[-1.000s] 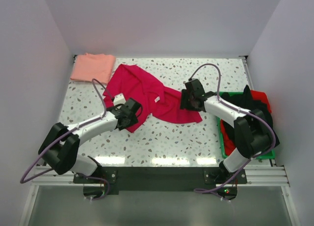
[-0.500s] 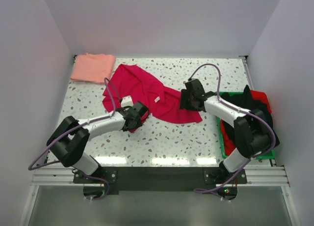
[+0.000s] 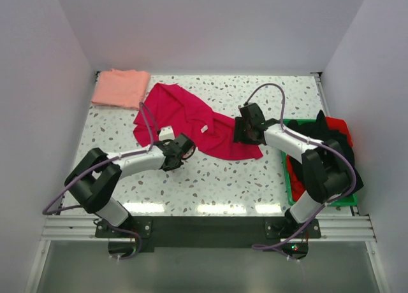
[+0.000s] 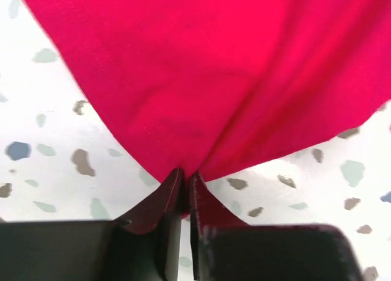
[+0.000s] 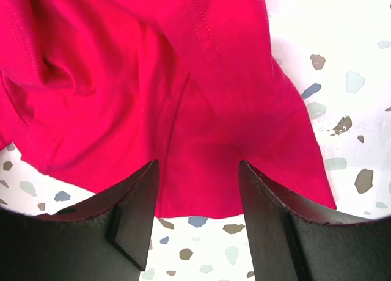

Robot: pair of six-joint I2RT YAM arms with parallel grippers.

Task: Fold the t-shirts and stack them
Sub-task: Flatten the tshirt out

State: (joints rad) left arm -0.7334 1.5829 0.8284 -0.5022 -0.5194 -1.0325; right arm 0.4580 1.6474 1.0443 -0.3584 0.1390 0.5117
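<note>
Salmon-pink t-shirt (image 3: 120, 88) is lying folded at the far-left corner of the bench (image 3: 217, 178). Crimson t-shirt (image 3: 185, 114) is lying crumpled just beside it, running diagonally towards bench centre; can't tell if the two are touching. Left tool (image 4: 185, 176) is pinching the crimson shirt's near-left edge: jaws nearly together, cloth bunching at the tips and fanning out beyond them. Right tool (image 5: 198, 171) is sitting over the shirt's right end, jaws standing wide, cloth lying between them ungripped. Green tray (image 3: 289, 190) is sitting at the right edge, holding dark and red cloth.
</note>
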